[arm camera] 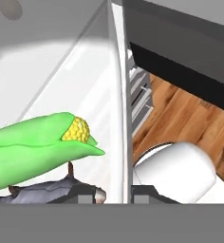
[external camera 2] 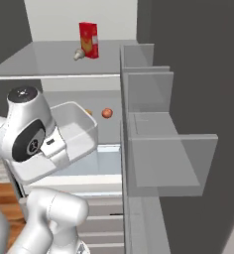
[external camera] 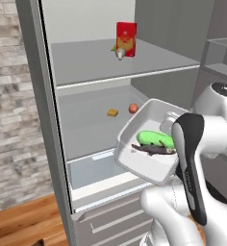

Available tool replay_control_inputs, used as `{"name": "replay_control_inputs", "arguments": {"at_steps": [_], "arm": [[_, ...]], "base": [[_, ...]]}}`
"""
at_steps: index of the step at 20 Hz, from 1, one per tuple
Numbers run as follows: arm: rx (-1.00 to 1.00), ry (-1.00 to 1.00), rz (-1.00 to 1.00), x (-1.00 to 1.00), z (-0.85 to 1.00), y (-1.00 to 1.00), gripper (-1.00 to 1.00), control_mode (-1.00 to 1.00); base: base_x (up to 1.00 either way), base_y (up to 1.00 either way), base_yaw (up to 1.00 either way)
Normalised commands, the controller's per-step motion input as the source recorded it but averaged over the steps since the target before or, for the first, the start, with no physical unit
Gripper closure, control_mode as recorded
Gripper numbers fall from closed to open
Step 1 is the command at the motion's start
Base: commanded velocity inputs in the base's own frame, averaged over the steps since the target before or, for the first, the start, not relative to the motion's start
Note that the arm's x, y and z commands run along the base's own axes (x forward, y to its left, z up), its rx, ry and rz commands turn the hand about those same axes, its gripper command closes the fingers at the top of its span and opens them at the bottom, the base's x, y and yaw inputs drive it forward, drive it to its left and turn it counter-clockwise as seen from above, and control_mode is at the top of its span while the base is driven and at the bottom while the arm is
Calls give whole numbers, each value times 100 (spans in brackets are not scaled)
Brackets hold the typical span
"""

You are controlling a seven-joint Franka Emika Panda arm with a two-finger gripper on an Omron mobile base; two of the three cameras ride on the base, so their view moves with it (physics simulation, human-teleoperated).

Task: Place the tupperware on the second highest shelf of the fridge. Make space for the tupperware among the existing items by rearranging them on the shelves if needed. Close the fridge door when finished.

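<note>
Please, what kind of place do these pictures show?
Most likely a home kitchen, rendered. An open fridge holds a red carton on a shelf, drawers sit below, and there is a wood floor and a brick wall.

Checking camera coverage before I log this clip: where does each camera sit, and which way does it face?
Left base view: behind the arm on its left, looking forward and down into the open fridge; the arm rises at lower right, carrying the tupperware.
Right base view: behind on the right, facing the same shelves past the fridge door bins; the arm rises at lower left.
Hand view: on the hand, looking along the fingers clamped on the tupperware wall, corn inside.
Both base views share the red carton, the red fruit and the tupperware.
</note>
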Motion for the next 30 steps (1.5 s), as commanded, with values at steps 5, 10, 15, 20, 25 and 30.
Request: {"name": "replay_control_inputs", "arguments": {"at_steps": [5,10,15,20,25,30], "arm": [[12,-5,-2,33,-20,2,100,-100],[1,-2,8,36,-24,5,100,-100],[0,0,12,37,-14,18,100,-100],[-2,-2,12,31,-5,39,100,-100],[-3,0,9,44,-1,15,100,-100],[-5,-1,14,45,-4,0,100,-100]], "base": [[0,0,0],[0,0,0],[0,0,0],[0,0,0],[0,0,0],[0,0,0]]}}
